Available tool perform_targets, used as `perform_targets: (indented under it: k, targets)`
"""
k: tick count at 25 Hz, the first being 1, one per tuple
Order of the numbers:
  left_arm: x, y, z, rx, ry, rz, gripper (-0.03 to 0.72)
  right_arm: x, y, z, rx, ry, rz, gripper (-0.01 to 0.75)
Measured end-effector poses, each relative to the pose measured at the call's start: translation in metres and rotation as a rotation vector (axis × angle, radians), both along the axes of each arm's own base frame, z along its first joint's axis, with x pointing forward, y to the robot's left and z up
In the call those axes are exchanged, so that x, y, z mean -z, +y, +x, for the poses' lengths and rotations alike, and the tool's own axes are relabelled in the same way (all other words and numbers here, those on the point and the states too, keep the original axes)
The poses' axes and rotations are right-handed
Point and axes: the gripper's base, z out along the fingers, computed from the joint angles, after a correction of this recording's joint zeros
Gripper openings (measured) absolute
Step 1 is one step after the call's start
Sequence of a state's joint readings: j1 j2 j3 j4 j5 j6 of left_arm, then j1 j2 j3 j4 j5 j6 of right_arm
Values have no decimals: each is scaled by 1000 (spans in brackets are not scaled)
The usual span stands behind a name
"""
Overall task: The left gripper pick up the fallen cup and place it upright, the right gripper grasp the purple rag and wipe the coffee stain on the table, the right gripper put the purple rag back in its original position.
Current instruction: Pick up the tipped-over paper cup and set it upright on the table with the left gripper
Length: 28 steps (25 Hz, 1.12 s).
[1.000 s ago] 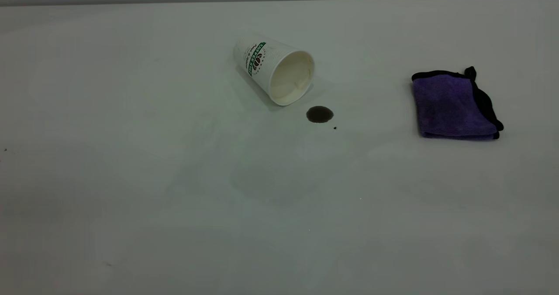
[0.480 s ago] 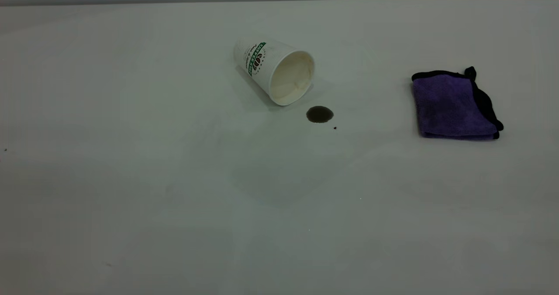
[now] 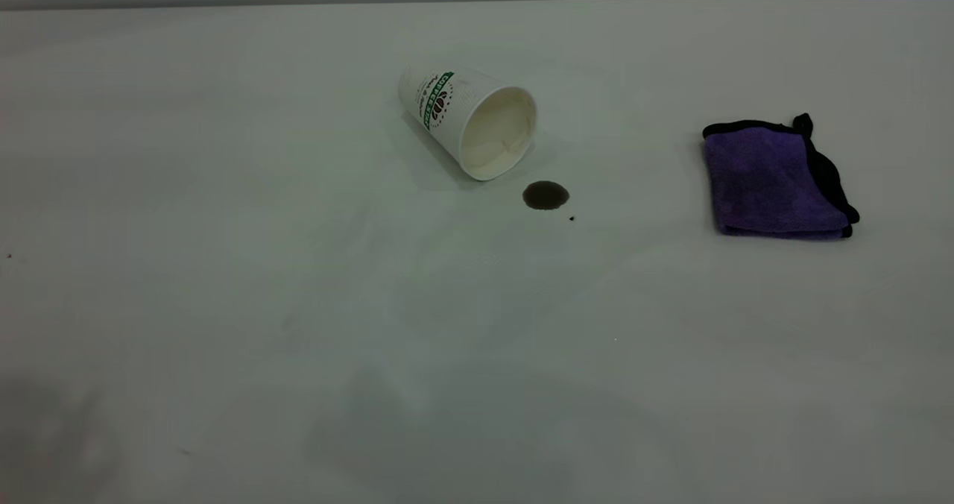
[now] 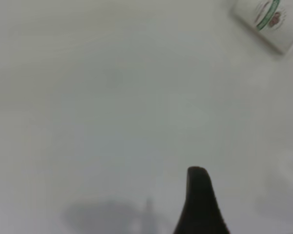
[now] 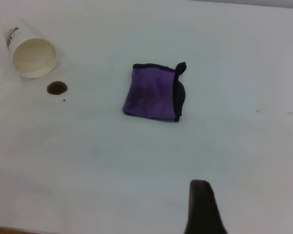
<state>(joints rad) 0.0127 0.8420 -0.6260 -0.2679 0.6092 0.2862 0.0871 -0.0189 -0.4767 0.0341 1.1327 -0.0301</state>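
The fallen cup (image 3: 471, 120) lies on its side at the table's (image 3: 223, 191) far middle, its cream mouth facing the front right. It also shows in the left wrist view (image 4: 269, 22) and the right wrist view (image 5: 31, 53). The coffee stain (image 3: 545, 194) is a small dark blot just in front of the cup's mouth; it also shows in the right wrist view (image 5: 56, 87). The purple rag (image 3: 775, 180) lies folded at the far right, and in the right wrist view (image 5: 155, 92). A black part of my left gripper (image 4: 199, 204) hangs over bare table, far from the cup. A black part of my right gripper (image 5: 201, 207) hangs well short of the rag. Neither gripper shows in the exterior view.
A tiny black speck (image 3: 572, 218) lies just right of the stain. The table's far edge (image 3: 477, 1) meets a grey wall. Soft shadows lie on the near part of the table.
The cup, stain and rag have not moved. Darker soft shadows have come in over the near part of the table from the front edge.
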Motion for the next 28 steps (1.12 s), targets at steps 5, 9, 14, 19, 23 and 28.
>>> perform_targets:
  k: [5,9,14,19,23,28]
  targets:
    - [35,-26,51,170,44,-30,569,0,0,0,0,0,0,536]
    - [62,-64,83,328,62,17,569,0,0,0,0,-1,0,536]
    - [96,-110,125,440,141,49,569,0,0,0,0,-1,0,536]
    - [122,-161,164,543,167,73,569,0,0,0,0,-1,0,536]
    - [142,-203,191,597,211,51,569,0,0,0,0,-1,0,536]
    - [157,-238,211,629,227,100,569,0,0,0,0,-1,0,536]
